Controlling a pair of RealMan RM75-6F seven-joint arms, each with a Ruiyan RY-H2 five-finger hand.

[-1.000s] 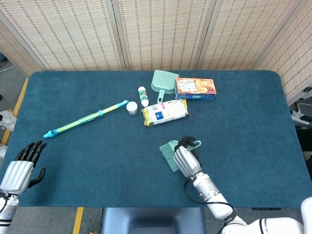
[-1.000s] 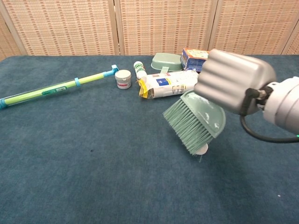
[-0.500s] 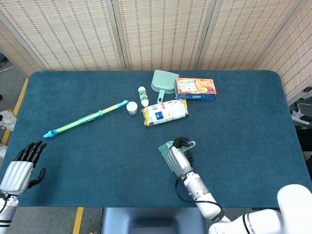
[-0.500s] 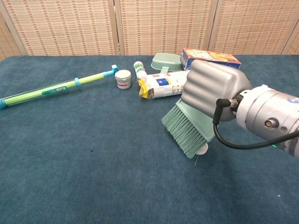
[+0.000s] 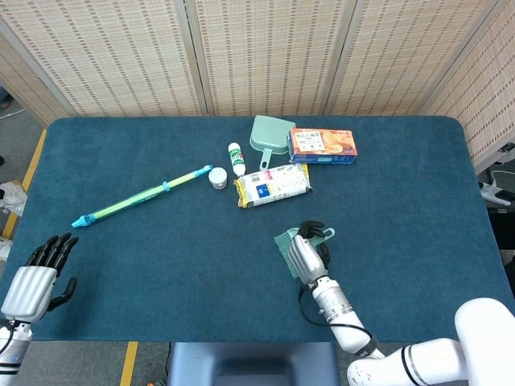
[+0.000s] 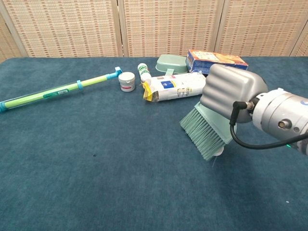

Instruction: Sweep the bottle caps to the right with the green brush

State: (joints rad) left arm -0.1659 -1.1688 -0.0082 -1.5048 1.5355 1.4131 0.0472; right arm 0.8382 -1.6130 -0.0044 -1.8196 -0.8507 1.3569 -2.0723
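My right hand (image 5: 304, 256) (image 6: 232, 94) grips the green brush (image 6: 204, 131) (image 5: 286, 244) near the table's front middle, bristles down on the blue cloth. A white bottle cap (image 6: 218, 151) peeks out just under the right end of the bristles in the chest view; the head view hides it behind the hand. My left hand (image 5: 36, 277) hangs off the front left corner of the table, fingers apart and holding nothing; the chest view does not show it.
At the back middle lie a white snack packet (image 5: 272, 184), an orange box (image 5: 323, 145), a green dustpan (image 5: 269, 134), a small white bottle (image 5: 236, 158) and a white jar (image 5: 218, 178). A long green-and-blue tube (image 5: 141, 195) lies at the left.
The right hand has moved the brush a little to the right, after a slight shift left half a second ago. The cap stays at the bristles' right end. The left hand is still.
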